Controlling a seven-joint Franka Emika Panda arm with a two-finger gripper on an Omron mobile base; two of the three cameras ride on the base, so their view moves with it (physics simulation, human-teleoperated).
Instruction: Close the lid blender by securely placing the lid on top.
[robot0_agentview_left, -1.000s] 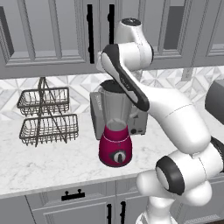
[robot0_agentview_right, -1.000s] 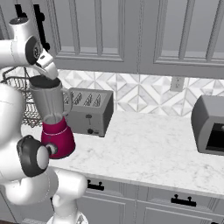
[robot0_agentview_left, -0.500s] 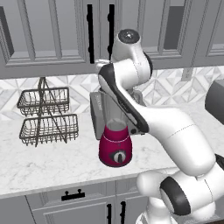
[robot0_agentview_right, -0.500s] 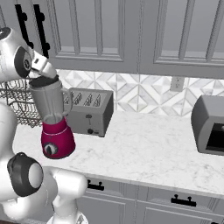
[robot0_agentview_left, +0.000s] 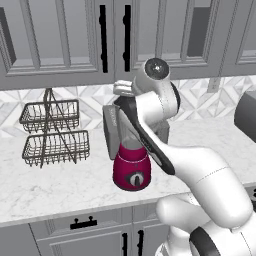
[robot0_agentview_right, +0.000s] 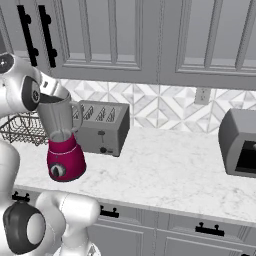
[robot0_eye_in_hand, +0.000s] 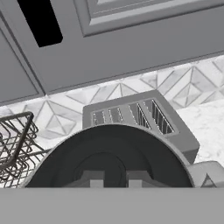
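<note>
A: Where is the blender (robot0_agentview_right: 62, 145)?

B: On the marble counter (robot0_agentview_right: 165, 172), just in front of the grey toaster (robot0_agentview_right: 100, 127), wire basket rack (robot0_agentview_left: 52, 132) to its side.

A: And the claw?

B: Right over the blender's jar, fingers apart over the dark lid (robot0_eye_in_hand: 109, 157), apparently to seat it squarely.

arm (robot0_agentview_left: 165, 145) bent fwd & up, wrist high, gripper (robot0_eye_in_hand: 115, 180) fingers apart, pointing down

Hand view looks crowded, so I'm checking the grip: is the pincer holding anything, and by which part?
The pincer has its fingers apart at the middle of the blender's dark round lid. Whether it actually grips a knob there cannot be told.
</note>
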